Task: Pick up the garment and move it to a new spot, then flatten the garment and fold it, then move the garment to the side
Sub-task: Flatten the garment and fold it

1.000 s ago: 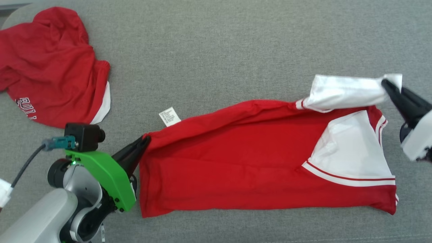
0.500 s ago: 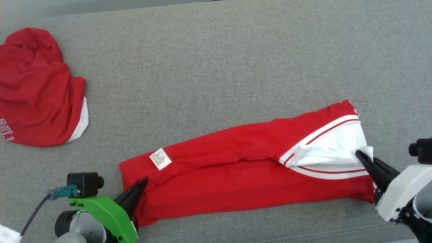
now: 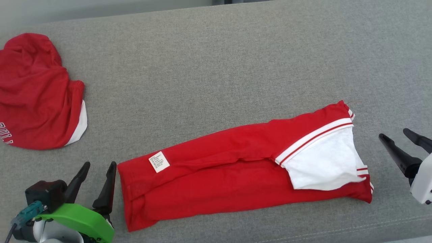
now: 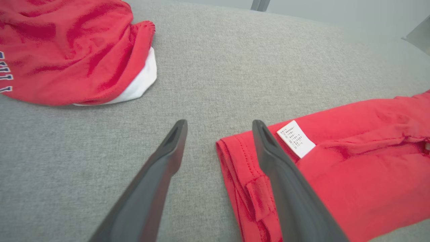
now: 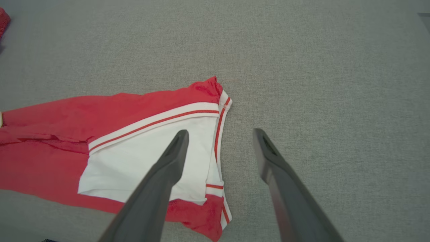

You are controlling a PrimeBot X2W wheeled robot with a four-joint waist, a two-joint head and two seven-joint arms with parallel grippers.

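Note:
The garment (image 3: 233, 172) is a red shirt with white sleeve panels and red-striped trim, folded into a long band on the grey surface, a white care label (image 3: 159, 161) near its left end. My left gripper (image 3: 99, 165) stands open just left of that end, holding nothing. In the left wrist view the gripper (image 4: 218, 126) straddles the hem corner of the garment (image 4: 352, 161), one finger (image 4: 278, 174) over the cloth. My right gripper (image 3: 395, 134) is open, apart from the white sleeve end. The right wrist view has the gripper (image 5: 220, 132) above the sleeve edge of the garment (image 5: 141, 161).
A second red garment (image 3: 33, 98) with white trim and lettering lies crumpled at the far left, also seen as the red heap (image 4: 67, 50) in the left wrist view. The grey fabric surface (image 3: 216, 67) stretches bare beyond the band; its front seam (image 3: 337, 229) runs near the bottom.
Both grippers have let go of the garment and opened. The garment now lies as a folded band, the white sleeve flat on it. The camera has shifted too.

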